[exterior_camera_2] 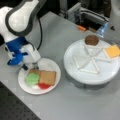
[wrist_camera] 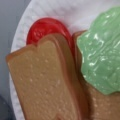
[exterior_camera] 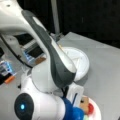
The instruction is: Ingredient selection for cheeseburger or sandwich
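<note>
The sandwich is a loose pile on a small white plate (exterior_camera_2: 51, 65): a brown toast square (exterior_camera_2: 47, 77), green lettuce (exterior_camera_2: 32, 78) on a second toast, and a red tomato disc (exterior_camera_2: 44, 86) half under them. In a front view my gripper (exterior_camera_2: 30, 67) hangs open over the plate's back left rim, just behind the lettuce, holding nothing. The wrist view looks down at a slant on toast (wrist_camera: 42, 82), tomato (wrist_camera: 46, 31) and lettuce (wrist_camera: 102, 52); no fingers show there. My arm hides most of the plate (exterior_camera: 98, 113) in a front view, where only the tomato (exterior_camera: 90, 108) and a bit of toast peek out.
A large round white divided tray (exterior_camera_2: 75, 52) stands to the plate's right, holding a brown patty (exterior_camera_2: 91, 40) and a yellow cheese square (exterior_camera_2: 112, 51). The tray (exterior_camera: 81, 58) also shows behind my arm. An orange item (exterior_camera_2: 81, 28) and grey equipment sit at the table's back.
</note>
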Robot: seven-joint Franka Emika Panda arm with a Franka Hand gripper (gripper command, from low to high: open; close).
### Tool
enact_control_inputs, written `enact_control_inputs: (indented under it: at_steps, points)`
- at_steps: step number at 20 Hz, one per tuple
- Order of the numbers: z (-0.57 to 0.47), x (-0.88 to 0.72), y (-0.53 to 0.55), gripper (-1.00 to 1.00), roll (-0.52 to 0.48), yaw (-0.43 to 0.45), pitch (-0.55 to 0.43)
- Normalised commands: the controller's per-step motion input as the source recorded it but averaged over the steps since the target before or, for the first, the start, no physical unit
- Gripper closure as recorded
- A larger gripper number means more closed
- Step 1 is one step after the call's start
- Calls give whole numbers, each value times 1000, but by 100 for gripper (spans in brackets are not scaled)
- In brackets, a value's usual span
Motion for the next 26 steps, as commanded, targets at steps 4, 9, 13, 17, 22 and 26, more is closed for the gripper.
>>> enact_control_inputs:
  at_steps: [4, 9, 13, 17, 22, 26]
  points:
    - [288, 115, -171, -100, 31, 58, 159]
    - [368, 175, -81, -100, -200, 0, 244]
    - [442, 234, 87, -100, -496, -20, 246]
    - [515, 168, 207, -100, -663, -73, 267]
    - [496, -6, 226, -100, -734, -19, 245]
    - [222, -156, 182, -100, -528, 47, 111]
